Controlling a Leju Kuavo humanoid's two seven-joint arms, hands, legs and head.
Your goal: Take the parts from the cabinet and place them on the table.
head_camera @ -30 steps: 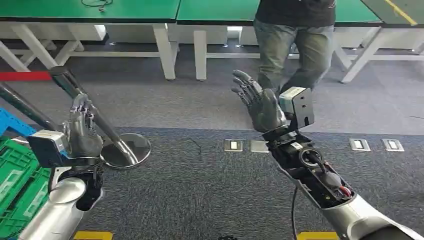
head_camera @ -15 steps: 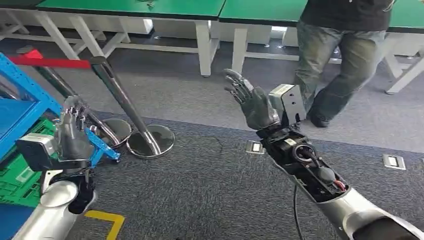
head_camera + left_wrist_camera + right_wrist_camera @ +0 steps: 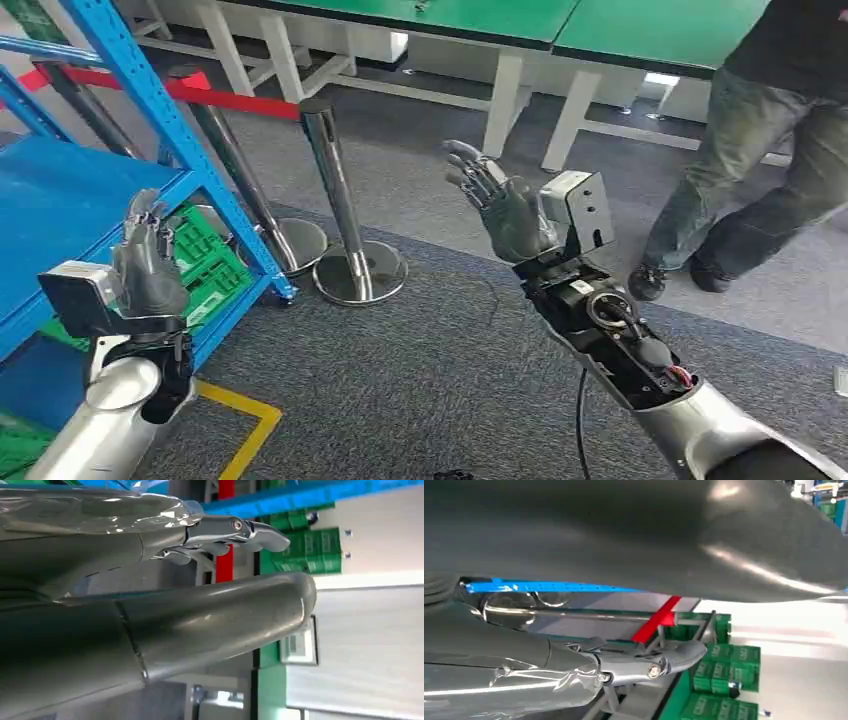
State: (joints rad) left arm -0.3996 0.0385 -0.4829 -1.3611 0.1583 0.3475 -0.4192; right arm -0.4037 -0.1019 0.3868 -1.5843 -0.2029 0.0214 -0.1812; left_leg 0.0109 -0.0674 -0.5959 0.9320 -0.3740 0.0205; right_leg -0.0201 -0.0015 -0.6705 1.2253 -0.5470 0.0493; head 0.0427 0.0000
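While both hands hold nothing, the left hand [image 3: 150, 262] and right hand [image 3: 505, 205] are raised with fingers apart. Just beyond the left hand stands the blue cabinet [image 3: 60, 205], green crates [image 3: 205, 265] beneath its shelf; no parts are discernible. I'd face it squarely before reaching. Barrier posts [image 3: 345, 215] stand between the hands, a person [image 3: 770, 150] beyond the right.

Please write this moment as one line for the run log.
phase: approaching cabinet | left hand: raised, empty | right hand: raised, empty | blue cabinet: ahead-left | person: right
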